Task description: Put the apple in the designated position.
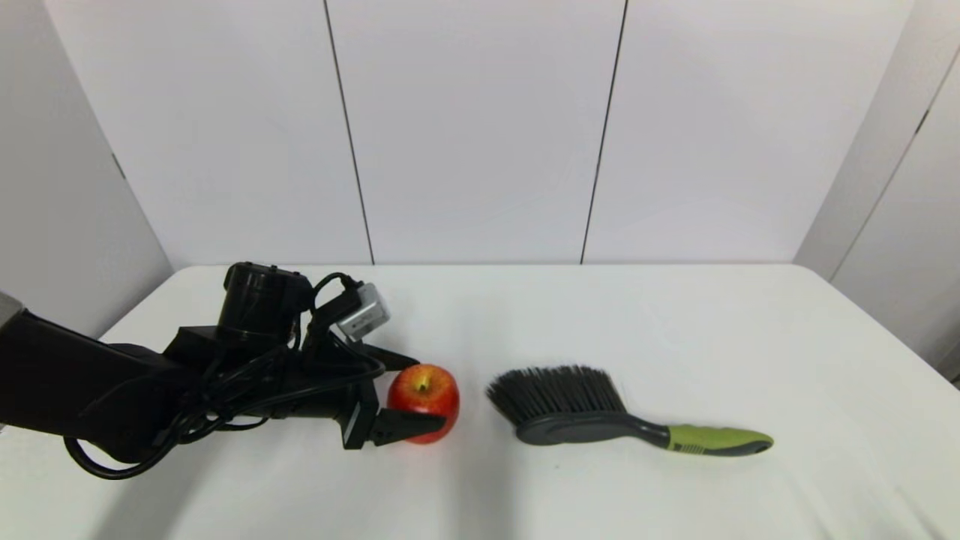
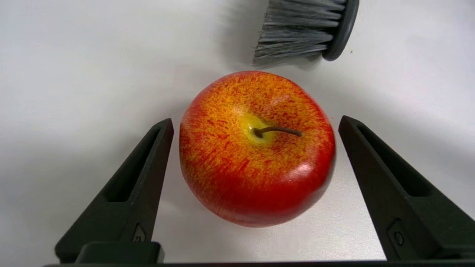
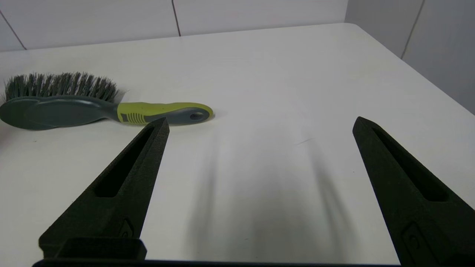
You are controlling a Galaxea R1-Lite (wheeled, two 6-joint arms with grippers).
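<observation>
Smooth white table (image 1: pixel 675 330) holding round shiny red apple (image 1: pixel 424 391), near bristly brush (image 1: pixel 592 412). Left gripper (image 2: pixel 256 124) straddling apple, pointy black fingers spread, not squeezing. Right gripper (image 3: pixel 259 124) hanging wide open over bare table.

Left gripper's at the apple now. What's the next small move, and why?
Probably back the left gripper away from the apple. Its fingers are open on either side of the fruit, with a narrow gap on each side, and the apple sits on the table, stem up. The brush lies apart to its right, so backing away should not disturb it.
</observation>
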